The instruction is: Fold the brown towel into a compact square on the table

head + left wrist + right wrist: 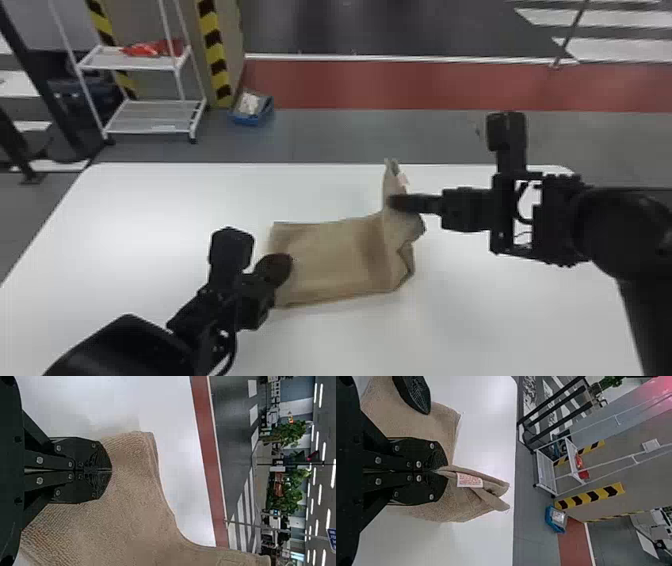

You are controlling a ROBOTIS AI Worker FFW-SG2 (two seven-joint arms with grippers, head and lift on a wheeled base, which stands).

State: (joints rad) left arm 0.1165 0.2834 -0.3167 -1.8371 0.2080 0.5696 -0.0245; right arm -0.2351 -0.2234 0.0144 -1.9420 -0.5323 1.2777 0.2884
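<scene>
Folding: brown towel (325, 260), likely light, limp; best held by raised edge (390, 182).
Right pincer (440, 471): pinching towel, two o'clock.
Left pincer (110, 470): pressed together, nine o'clock.

Brn towel (130, 514) cut off, L wrist vw.

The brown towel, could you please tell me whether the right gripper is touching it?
Touching: the right wrist view shows the right gripper shut on a fold of the brown towel, cloth coming out between its fingertips.
</scene>
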